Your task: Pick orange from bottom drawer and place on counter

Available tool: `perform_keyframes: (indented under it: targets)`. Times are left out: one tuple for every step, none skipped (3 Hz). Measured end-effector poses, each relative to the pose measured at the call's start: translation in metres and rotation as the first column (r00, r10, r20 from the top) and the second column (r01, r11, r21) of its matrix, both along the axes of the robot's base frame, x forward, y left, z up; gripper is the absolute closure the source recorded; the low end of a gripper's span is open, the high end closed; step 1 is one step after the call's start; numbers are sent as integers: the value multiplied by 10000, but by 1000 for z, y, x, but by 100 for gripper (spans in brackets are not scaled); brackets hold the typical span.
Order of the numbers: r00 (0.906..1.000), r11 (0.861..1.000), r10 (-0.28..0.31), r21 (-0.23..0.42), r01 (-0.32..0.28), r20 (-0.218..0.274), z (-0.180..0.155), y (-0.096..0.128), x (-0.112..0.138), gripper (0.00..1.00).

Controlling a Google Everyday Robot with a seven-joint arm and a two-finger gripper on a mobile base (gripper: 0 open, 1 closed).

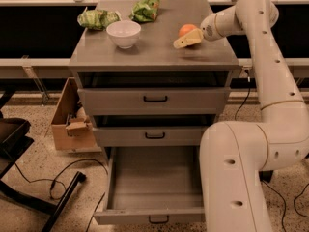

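The orange [187, 29] rests on the counter [149, 52] near its right front part. My gripper [183, 36] is at the orange's near side, low over the counter, open; one beige finger [186, 41] lies in front of the fruit and the orange is not enclosed. The bottom drawer [153, 215] is pulled out wide and its inside shows nothing in it. The two drawers above it are pushed in.
A white bowl [123, 33] stands on the counter's left part, with two green snack bags [98, 18] [147, 7] behind it. A cardboard box [71, 124] sits left of the cabinet. A black chair base [34, 197] and cables lie on the floor. My own white body [241, 178] covers the drawer's right side.
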State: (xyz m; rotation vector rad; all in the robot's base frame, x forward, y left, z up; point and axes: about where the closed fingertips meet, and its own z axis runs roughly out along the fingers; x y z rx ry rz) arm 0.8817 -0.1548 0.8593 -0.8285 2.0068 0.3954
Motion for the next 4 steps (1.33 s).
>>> perform_keyframes:
  targets:
    - [9987, 9997, -24, 255, 12, 502, 39, -34, -21, 0]
    - [9948, 9975, -709, 53, 707, 730, 85, -91, -55, 0]
    - [9835, 9827, -1806, -447, 1799, -115, 93, -145, -89, 0]
    - [9417, 9484, -3077, -1242, 2919, -1364, 82, -179, -122, 0]
